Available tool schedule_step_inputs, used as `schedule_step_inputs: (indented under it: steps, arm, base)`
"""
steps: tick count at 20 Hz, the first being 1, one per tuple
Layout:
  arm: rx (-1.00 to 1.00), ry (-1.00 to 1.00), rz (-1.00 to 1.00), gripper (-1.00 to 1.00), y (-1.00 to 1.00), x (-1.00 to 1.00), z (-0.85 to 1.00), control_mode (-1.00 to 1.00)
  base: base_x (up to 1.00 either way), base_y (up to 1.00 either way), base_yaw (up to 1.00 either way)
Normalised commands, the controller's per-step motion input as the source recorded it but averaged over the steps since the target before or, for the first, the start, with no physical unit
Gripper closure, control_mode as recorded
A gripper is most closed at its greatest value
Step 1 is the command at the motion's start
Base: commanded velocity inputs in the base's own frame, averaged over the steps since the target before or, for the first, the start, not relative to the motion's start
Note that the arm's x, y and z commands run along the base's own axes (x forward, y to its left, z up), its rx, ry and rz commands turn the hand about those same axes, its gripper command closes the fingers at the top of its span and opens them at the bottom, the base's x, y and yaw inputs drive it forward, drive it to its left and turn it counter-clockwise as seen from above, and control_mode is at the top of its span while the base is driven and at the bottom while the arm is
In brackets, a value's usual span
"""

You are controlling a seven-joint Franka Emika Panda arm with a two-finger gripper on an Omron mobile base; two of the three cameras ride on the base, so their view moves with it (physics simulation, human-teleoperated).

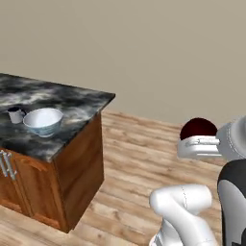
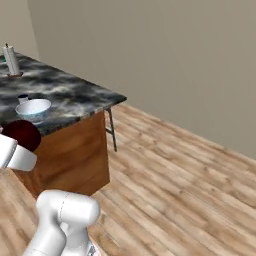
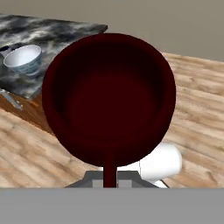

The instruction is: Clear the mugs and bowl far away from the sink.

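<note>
The dark red mug looms close in the hand view, its opening facing the camera and its handle running down toward the fingers. My gripper is shut on this mug in mid-air over the wooden floor, well off the counter's end. The mug shows again at the left of the right base view. On the marbled counter the large white bowl sits upright, with the small white navy-rimmed mug just to its left. Bowl and mug stand apart. The sink is out of view.
The counter sits on a brown wooden cabinet with metal handles. A tall white cylinder on a stand is at the counter's far side. Open wooden floor stretches to the beige wall.
</note>
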Motion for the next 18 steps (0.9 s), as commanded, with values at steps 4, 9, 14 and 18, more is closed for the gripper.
schedule_step_inputs:
  steps: [4,9,14,18]
  arm:
    - [0.0,0.0,0.0,1.0,0.0,0.0,0.0,1.0]
    - [0.0,0.0,0.0,1.0,0.0,0.0,0.0,1.0]
    - [0.0,0.0,0.0,1.0,0.0,0.0,0.0,1.0]
    - [0.0,0.0,0.0,1.0,0.0,0.0,0.0,1.0]
  base:
    - [0.02,-0.14,0.91]
    - [0.38,-0.84,0.49]
    - [1.0,-0.77,0.21]
    - [1.0,-0.58,0.23]
